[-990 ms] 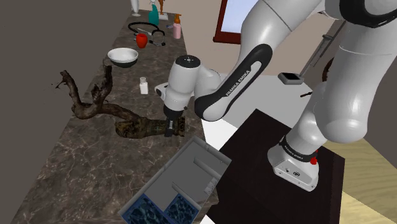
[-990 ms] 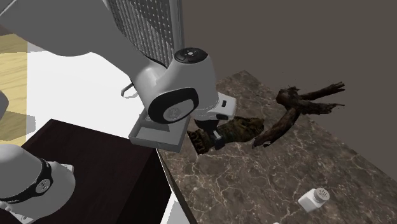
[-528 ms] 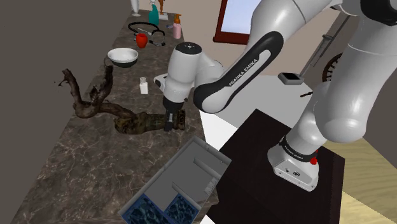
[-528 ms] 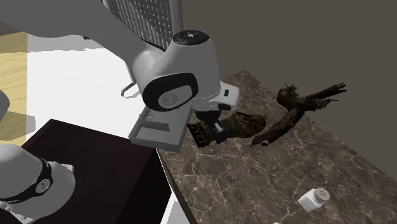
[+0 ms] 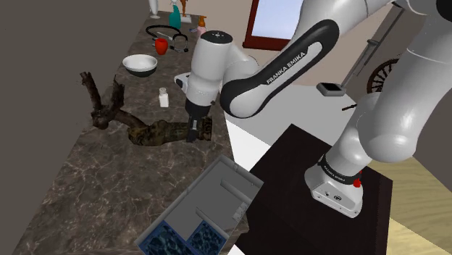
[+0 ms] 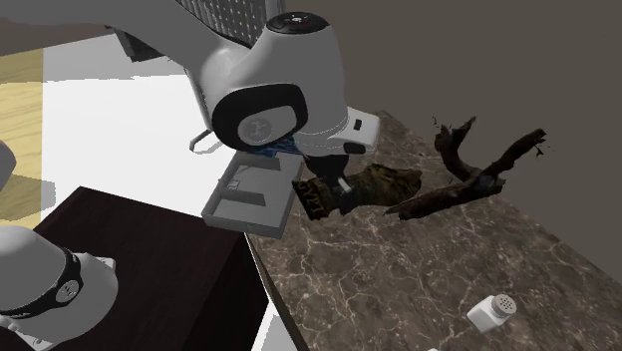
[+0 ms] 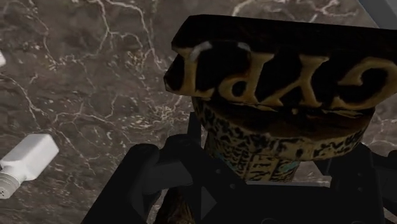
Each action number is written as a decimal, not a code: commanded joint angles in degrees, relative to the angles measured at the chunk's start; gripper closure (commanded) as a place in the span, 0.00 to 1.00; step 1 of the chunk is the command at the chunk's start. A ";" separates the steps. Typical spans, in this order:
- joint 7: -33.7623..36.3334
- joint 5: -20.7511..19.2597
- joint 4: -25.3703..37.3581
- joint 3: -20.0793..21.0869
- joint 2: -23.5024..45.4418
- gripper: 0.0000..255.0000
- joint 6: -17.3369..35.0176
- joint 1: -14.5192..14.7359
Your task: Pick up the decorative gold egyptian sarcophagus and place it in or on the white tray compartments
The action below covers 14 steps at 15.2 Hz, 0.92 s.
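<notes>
The tool [image 5: 194, 133] is clamped on the base end of the dark gold sarcophagus [image 5: 161, 135]. The figure lies lengthwise on or just above the marbled desk [image 5: 72, 188], which of the two being hard to judge, a little beyond the grey tray [image 5: 217, 194]. Farther from the tray, a branch of driftwood [image 5: 101, 109] meets the figure's far end and a small white shaker [image 5: 164, 97] stands upright. Farther still sit a white bowl [image 5: 140, 65] and a stethoscope [image 5: 168, 35]. The tray overhangs the desk's edge beside the dark stand [image 5: 290, 166], and two of its compartments are patterned blue. In the wrist view, raised gold lettering crosses the base, a face turned away from the shoulder camera, with the black fingers [image 7: 156, 168] pressed on either side. The second exterior view puts that base just beside the tray's rim.
</notes>
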 commanded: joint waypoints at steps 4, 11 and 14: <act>3.74 1.38 -6.54 2.30 -5.50 1.00 1.23 2.30; 11.42 4.47 -15.84 7.37 -13.40 1.00 2.79 7.43; 15.00 6.32 -18.88 9.97 -16.38 1.00 2.90 10.10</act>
